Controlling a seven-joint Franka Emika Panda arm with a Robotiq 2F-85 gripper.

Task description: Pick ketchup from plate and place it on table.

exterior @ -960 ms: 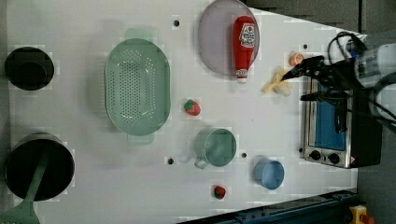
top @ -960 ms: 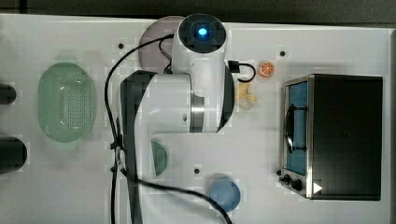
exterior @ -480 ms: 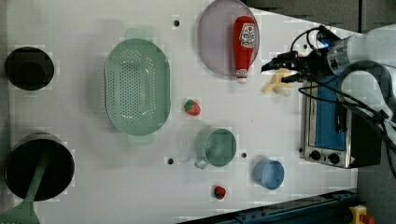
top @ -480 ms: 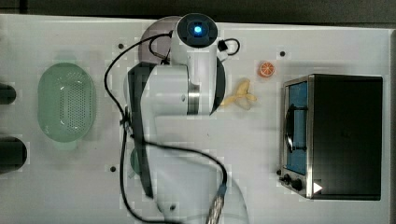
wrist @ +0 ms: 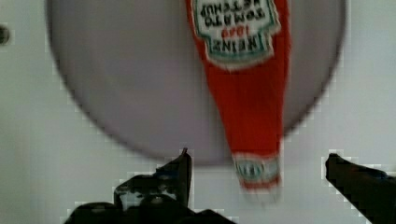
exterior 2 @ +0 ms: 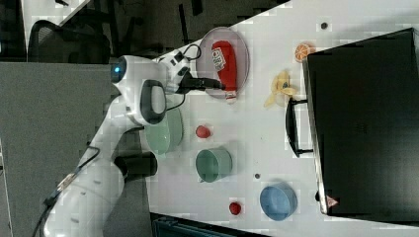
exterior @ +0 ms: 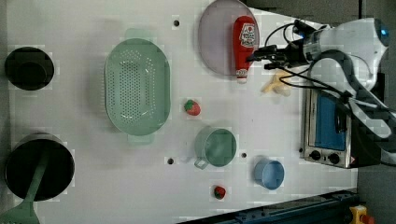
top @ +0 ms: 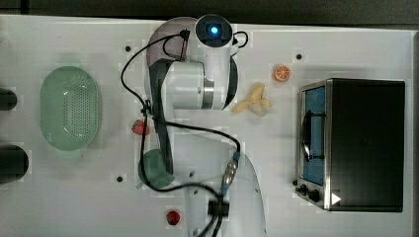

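Place: a robot lab set up as a mock kitchen.
Desk [exterior: 93, 186]: white top with small dark holes.
Arm [exterior 2: 143, 98]: white robot arm with loose black cables.
Kitchenware: colander [exterior: 136, 93], toaster oven [exterior: 327, 130], cups, black pots.
Food: toy-like strawberry [exterior: 192, 107], banana [top: 254, 101], orange slice [top: 281, 73].
Surroundings: grey partition [exterior 2: 49, 148] and office chair [exterior 2: 54, 39] in the right view.

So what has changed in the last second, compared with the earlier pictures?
The gripper has moved toward the left view's left, from beside the banana peel to the ketchup bottle. Its fingers are open, either side of the bottle's cap end, and hold nothing. The bottle lies on the plate as before; nothing else on the table has moved.
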